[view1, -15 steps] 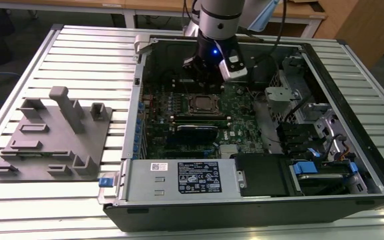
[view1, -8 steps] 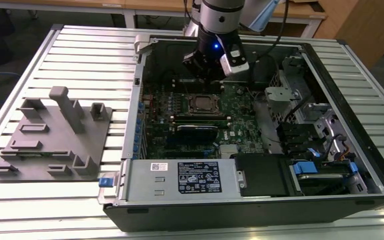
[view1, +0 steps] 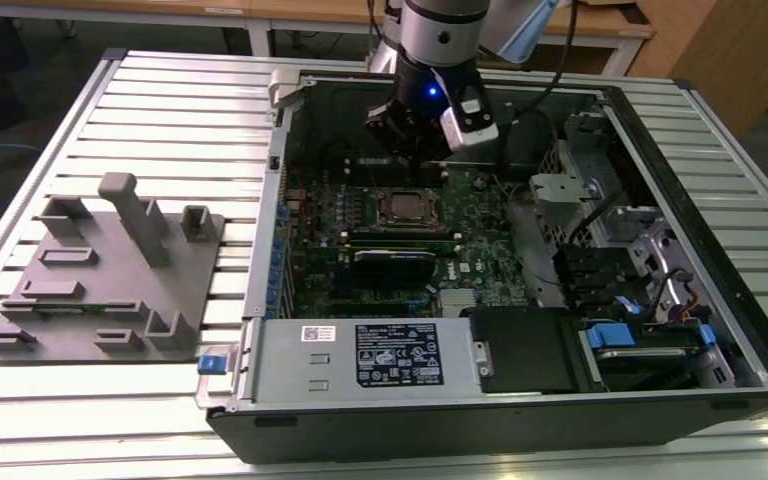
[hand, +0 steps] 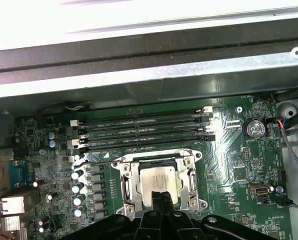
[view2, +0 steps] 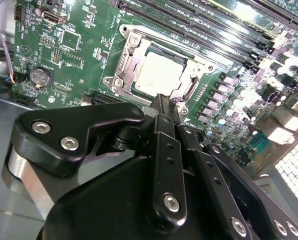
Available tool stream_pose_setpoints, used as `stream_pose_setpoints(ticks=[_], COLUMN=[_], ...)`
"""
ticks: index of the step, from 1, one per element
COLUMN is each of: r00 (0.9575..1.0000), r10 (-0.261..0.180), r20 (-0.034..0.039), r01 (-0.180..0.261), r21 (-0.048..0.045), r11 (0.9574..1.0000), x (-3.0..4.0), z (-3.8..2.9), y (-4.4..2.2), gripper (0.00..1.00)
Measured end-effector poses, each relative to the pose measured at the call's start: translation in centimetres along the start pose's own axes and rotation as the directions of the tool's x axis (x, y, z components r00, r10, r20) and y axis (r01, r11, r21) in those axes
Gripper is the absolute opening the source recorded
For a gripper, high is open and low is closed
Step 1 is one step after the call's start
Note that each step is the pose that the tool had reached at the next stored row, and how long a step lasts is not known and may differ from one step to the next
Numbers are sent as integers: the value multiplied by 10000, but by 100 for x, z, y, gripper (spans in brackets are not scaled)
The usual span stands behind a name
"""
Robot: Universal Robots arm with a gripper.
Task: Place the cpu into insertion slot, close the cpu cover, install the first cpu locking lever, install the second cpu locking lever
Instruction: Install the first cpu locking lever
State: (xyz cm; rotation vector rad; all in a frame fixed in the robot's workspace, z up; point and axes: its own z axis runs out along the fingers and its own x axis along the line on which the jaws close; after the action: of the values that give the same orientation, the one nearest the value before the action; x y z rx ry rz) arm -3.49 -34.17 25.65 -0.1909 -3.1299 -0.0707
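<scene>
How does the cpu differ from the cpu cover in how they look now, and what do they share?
The cpu is a solid, pale silver square; the cpu cover is a duller metal frame with an open window. The cpu cover is larger and surrounds the cpu. Both are square and lie flat on the green board.

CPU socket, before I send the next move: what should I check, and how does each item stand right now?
1. cpu seated flat in the insertion slot: ok.
2. cpu cover lying down around the cpu: ok, it looks flat in both wrist views.
3. Locking levers latched: cannot tell.
4. End effector positioned at the socket's edge over the green board: ok.
5. End effector clear of the cpu cover: cannot tell.
6. Computer case open, with the arm reaching inside: ok.
</scene>
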Motion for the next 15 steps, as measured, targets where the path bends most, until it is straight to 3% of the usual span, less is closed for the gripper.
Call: stream_pose_setpoints(ticks=[3,9,14,15], r00=[10000,10000,10000,10000], r10=[-1,-1,-2,-2], r20=[0,9,32,46], r01=[1,1,2,2], r21=[-1,-20,-25,-29], r11=[10000,10000,10000,10000], x=[26,165,287,352], z=[2,5,7,7], y=[-3,-20,-35,-43], gripper=[10,10,10,10])
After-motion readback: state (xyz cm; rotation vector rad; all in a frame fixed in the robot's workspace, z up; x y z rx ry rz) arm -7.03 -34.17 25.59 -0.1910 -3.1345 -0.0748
